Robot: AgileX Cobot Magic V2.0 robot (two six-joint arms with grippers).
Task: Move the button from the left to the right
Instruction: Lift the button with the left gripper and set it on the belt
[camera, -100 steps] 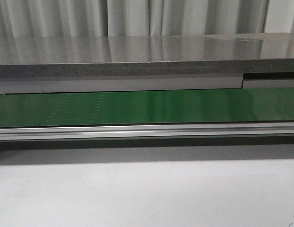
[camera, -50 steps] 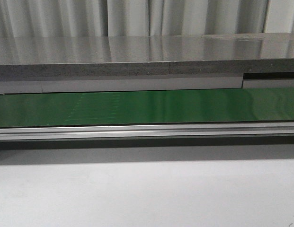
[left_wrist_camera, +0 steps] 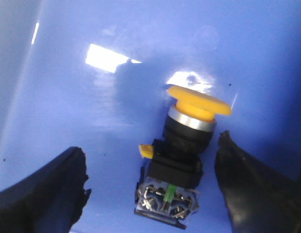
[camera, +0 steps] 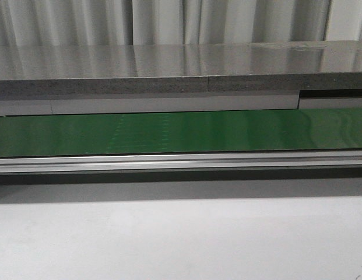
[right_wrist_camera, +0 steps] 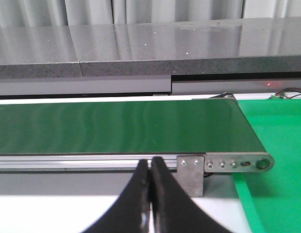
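In the left wrist view the button (left_wrist_camera: 182,145) lies on its side on a blue surface (left_wrist_camera: 92,121). It has a round yellow cap, a silver ring, a black body and a clear contact block with a green mark. My left gripper (left_wrist_camera: 152,167) is open, its black fingers (left_wrist_camera: 48,189) standing apart on either side of the button without touching it. In the right wrist view my right gripper (right_wrist_camera: 150,162) is shut and empty, in front of the conveyor. Neither gripper nor the button shows in the front view.
A green conveyor belt (camera: 181,133) with an aluminium rail runs across the front view, behind a white table (camera: 181,239). A grey shelf (camera: 181,70) stands behind it. The right wrist view shows the belt's end roller (right_wrist_camera: 259,163) and a green mat (right_wrist_camera: 276,145).
A faint pattern on the green belt has shifted to the right. Nothing else differs in the front view.
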